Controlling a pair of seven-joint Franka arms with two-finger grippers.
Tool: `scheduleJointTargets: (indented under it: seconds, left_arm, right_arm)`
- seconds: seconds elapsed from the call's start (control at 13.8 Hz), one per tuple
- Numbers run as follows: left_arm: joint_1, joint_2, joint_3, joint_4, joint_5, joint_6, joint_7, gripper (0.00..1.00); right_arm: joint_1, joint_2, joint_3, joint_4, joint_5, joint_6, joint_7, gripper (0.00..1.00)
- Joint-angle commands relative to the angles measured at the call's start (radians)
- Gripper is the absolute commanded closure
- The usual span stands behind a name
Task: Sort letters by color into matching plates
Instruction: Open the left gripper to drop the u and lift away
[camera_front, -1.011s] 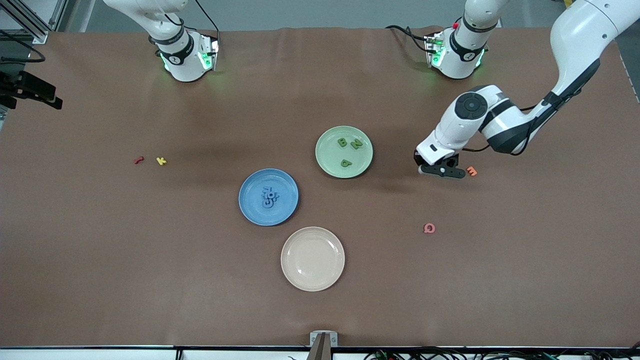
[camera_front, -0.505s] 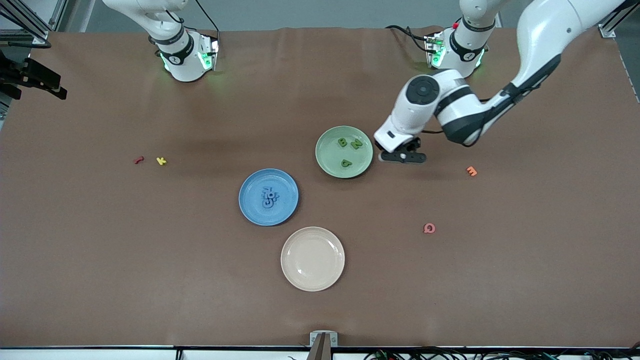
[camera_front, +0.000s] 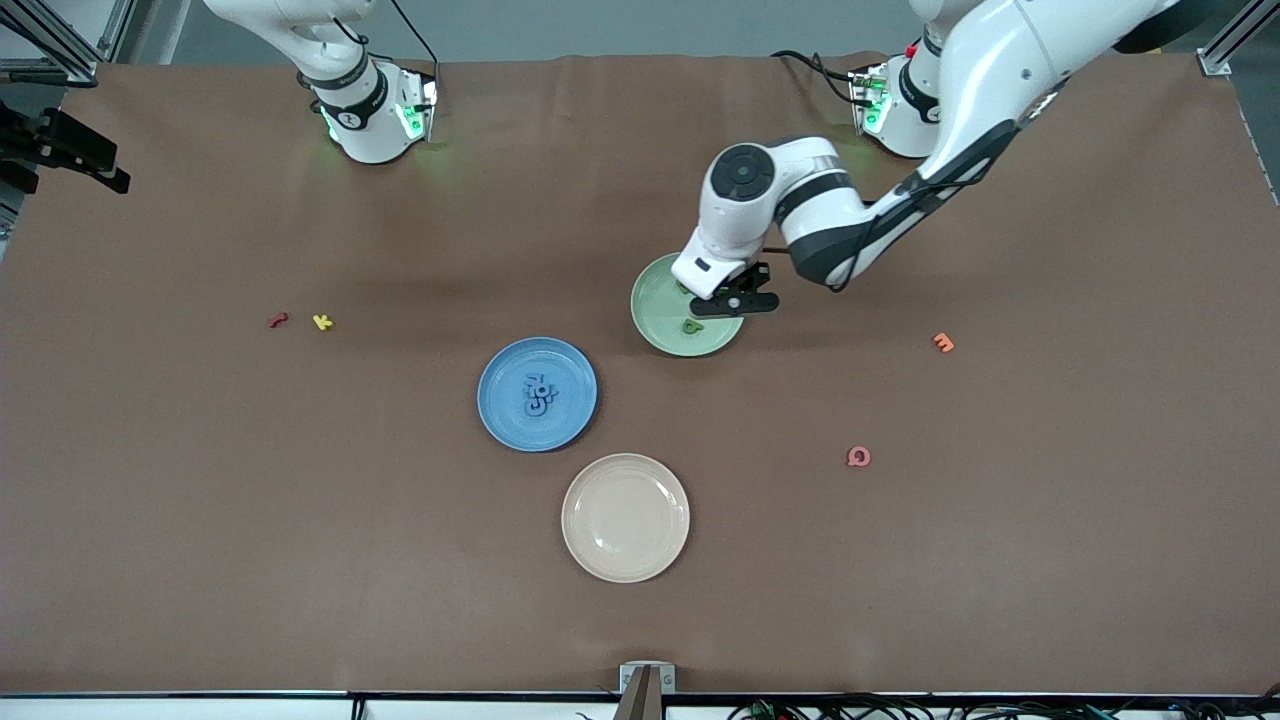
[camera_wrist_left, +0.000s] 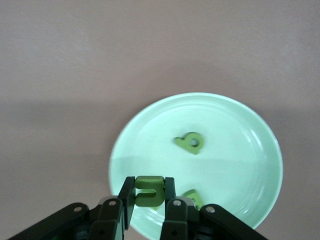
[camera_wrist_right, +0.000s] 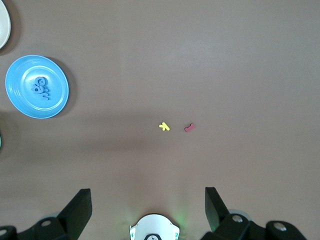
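Brown table (camera_front: 200, 520) with three plates (camera_front: 537, 394) and scattered letters (camera_front: 322, 322)

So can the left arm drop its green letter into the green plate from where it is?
Probably yes: the left gripper holds the green letter right over the green plate, nothing between them.

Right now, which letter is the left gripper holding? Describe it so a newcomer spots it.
Find the mint green plate. Over it hangs the left gripper, shut on a green letter. Unlike the green letters lying on the plate, it is pinched between the fingers.
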Motion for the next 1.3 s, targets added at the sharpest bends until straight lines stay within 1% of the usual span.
scheduleJointTargets:
  seconds: [0.0,0.14,0.29,0.51,0.58,0.72,0.87,1.01,1.23]
  left_arm:
    - [-0.125,0.020,0.082,0.095,-0.050,-0.022,-0.013,0.83]
    - [-0.202,0.026,0.150,0.125,-0.071,-0.013,-0.027,0.83]
    - [-0.238,0.035,0.168,0.144,-0.087,-0.008,-0.028,0.83]
    - [-0.262,0.072,0.178,0.168,-0.087,0.006,-0.044,0.83]
    - [-0.277,0.081,0.188,0.179,-0.085,0.010,-0.051,0.83]
    - [-0.322,0.082,0.234,0.204,-0.087,0.013,-0.060,0.83]
    - [-0.365,0.095,0.268,0.230,-0.091,0.013,-0.064,0.83]
    - [-0.382,0.101,0.277,0.236,-0.091,0.015,-0.064,0.82]
    - [-0.387,0.110,0.279,0.236,-0.088,0.029,-0.065,0.80]
  right_arm:
    - [0.018,-0.039,-0.023,-0.031,0.019,0.005,-0.009,0.00]
    - [0.017,-0.068,-0.023,-0.055,0.019,0.005,-0.014,0.00]
    - [0.011,-0.100,-0.023,-0.089,0.019,0.007,-0.023,0.00]
    - [0.008,-0.103,-0.015,-0.094,0.017,0.007,-0.024,0.00]
    - [-0.001,-0.102,-0.001,-0.095,0.017,0.008,-0.024,0.00]
    - [-0.032,-0.097,0.049,-0.092,0.017,0.024,-0.021,0.00]
    - [-0.043,-0.086,0.054,-0.080,0.019,0.033,-0.030,0.00]
    - [-0.044,-0.083,0.054,-0.072,0.019,0.034,-0.076,0.00]
    - [-0.066,-0.051,0.056,-0.040,0.021,0.031,-0.076,0.00]
